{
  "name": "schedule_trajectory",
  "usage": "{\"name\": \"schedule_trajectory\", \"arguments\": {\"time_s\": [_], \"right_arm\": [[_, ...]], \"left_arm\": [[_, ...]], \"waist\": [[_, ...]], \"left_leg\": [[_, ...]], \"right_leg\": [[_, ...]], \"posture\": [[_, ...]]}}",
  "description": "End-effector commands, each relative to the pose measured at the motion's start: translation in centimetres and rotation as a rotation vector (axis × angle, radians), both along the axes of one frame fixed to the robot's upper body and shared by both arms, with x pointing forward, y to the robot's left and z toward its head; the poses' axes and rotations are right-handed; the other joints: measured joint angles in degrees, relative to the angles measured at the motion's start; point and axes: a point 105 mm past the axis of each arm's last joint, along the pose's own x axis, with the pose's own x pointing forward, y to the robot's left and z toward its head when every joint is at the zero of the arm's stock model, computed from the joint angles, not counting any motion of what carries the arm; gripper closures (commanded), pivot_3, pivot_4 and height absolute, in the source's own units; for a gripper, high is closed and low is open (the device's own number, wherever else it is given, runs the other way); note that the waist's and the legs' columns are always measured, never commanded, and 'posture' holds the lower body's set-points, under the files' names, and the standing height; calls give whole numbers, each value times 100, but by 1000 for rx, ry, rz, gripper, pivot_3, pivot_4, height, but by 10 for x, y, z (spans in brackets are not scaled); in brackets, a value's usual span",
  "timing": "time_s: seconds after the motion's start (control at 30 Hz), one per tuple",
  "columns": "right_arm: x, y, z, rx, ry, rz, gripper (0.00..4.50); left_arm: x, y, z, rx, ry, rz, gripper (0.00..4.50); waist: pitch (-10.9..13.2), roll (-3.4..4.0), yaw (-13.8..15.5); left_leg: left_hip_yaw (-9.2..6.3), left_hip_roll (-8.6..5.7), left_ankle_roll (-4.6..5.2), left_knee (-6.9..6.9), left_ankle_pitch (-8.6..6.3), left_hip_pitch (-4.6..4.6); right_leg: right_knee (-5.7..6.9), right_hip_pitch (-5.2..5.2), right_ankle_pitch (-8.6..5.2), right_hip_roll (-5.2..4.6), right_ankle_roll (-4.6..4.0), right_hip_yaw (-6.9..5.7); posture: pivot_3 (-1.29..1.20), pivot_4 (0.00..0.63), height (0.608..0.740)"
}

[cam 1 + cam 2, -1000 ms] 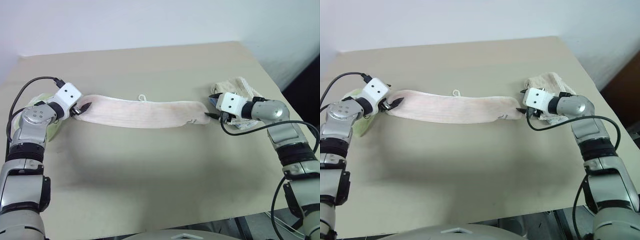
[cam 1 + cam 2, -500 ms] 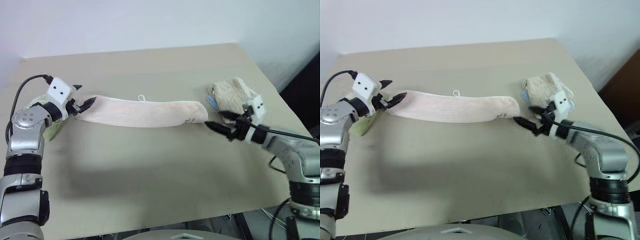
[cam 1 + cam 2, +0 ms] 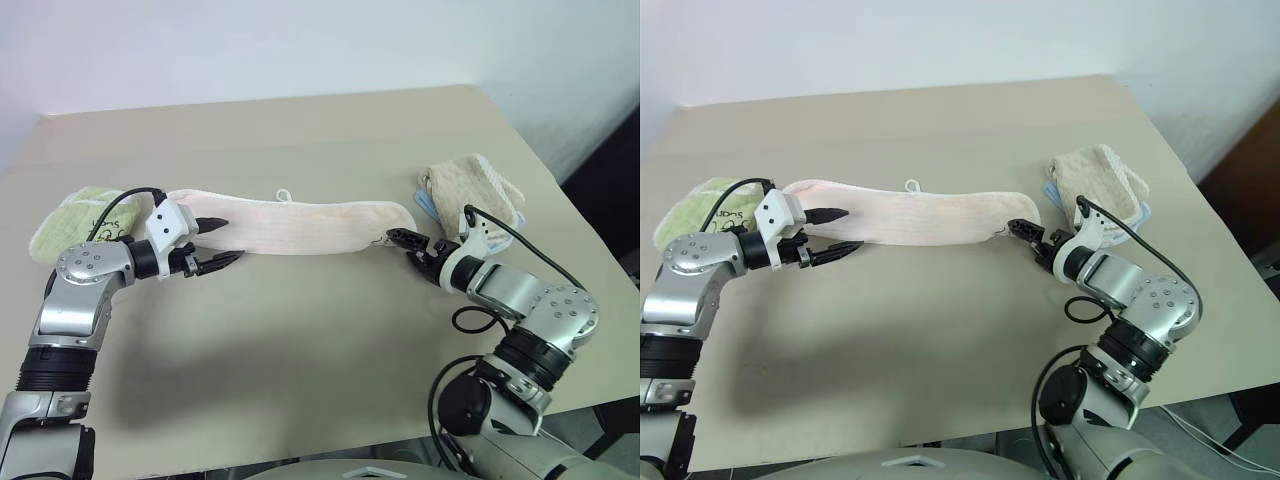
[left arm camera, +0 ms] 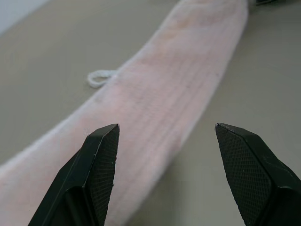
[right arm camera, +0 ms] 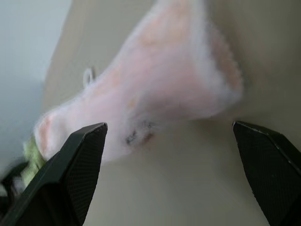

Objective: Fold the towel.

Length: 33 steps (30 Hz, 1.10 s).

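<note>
Lying lengthwise across your tabletop (image 3: 300, 360), the towel (image 3: 300, 225) spans both arms: left tool (image 3: 215, 243), jaws apart, straddles one end; right tool (image 3: 408, 243), also apart, faces the other.

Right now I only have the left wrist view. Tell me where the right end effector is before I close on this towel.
Observer: The right end effector is open at the pink towel's right end, by the corner nearest the robot, gripping nothing.
Operator: Report what lies to the left of my left end effector.
Observer: A folded light green towel lies at the pink towel's left end; I cannot tell whether they touch.
Operator: Now the far right side.
Observer: A cream towel with blue trim lies bunched beyond the right end effector, apart from the pink towel.
</note>
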Motion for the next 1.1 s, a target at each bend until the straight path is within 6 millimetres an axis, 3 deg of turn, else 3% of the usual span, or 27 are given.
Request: {"name": "schedule_trajectory", "arguments": {"time_s": [0.03, 0.43, 0.6, 0.87, 1.1], "right_arm": [[10, 0, 8, 51, 27, -50, 11], [24, 10, 8, 114, 119, -90, 11], [23, 8, 12, 117, 104, -101, 1556], [24, -1, 19, 109, 76, -126, 4393], [25, -34, 42, 0, -25, -162, 4454]], "left_arm": [[-3, -4, 10, 2, -39, -17, 1080], [-5, -3, 7, 6, -43, 0, 1080], [-5, -2, 5, 6, -43, 5, 1080], [-3, -2, 3, 6, -43, 8, 1080], [-5, 0, 0, 8, -39, 18, 1080]], "waist": [[0, 1, -12], [1, 2, -26], [2, 3, -32], [3, 5, -35], [5, 9, -17]], "left_leg": [[1, 0, 0, 0, 0, 1], [4, 0, 3, -2, 1, 5], [4, 0, 3, -2, 1, 4], [4, 0, 4, -4, 1, 3], [3, 0, 5, -5, 0, -1]], "right_leg": [[0, 0, 0, 1, 0, 0], [-2, 8, -1, 16, 1, -2], [-3, 7, -2, 17, 1, -3], [-5, 5, -4, 18, 2, -3], [-12, 4, -6, 16, 4, -4]], "posture": [[0, 150, 731], [0, 150, 731], [0, 150, 731], [0, 150, 731], [0, 150, 731]]}}
